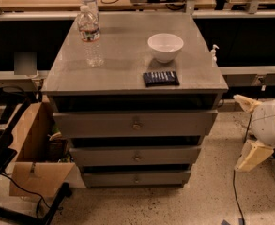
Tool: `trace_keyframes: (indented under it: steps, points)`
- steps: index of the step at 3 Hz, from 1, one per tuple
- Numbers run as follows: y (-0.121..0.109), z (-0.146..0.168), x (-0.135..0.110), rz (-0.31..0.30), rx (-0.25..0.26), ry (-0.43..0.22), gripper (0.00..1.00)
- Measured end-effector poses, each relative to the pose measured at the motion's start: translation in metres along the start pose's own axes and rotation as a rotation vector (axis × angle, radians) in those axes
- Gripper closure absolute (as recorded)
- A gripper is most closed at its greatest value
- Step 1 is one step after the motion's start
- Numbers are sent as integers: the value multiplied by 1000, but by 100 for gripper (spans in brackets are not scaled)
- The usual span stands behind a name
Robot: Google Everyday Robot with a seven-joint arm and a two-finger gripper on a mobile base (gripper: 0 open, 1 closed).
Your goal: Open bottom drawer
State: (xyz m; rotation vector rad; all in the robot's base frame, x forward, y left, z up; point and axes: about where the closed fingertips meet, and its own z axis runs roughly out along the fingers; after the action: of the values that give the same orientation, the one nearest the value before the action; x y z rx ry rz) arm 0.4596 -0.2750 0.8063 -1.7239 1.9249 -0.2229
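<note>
The grey cabinet has three drawer fronts stacked one above the other. The bottom drawer (113, 178) is the narrowest and slimmest, has a small round knob (137, 177) at its centre, and sits closed. My gripper (236, 132) is at the right edge of the view, beside the cabinet at about the height of the top and middle drawers. It is clear of the cabinet and holds nothing. Its two cream fingers (252, 155) stand wide apart and point left toward the cabinet.
On the cabinet top (123, 64) stand a water bottle (89, 35), a white bowl (165, 47) and a dark flat packet (161, 78). An open cardboard box (34, 153) and black cables lie on the floor at the left. A cable runs over the floor at the right.
</note>
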Motion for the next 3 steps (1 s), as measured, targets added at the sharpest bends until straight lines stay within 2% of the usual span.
trace_keyframes:
  steps: [1, 2, 3]
  points:
    - [3, 4, -1, 5, -1, -3, 0]
    - [20, 34, -4, 35, -6, -20, 0]
    - [62, 95, -13, 89, -37, -80, 0]
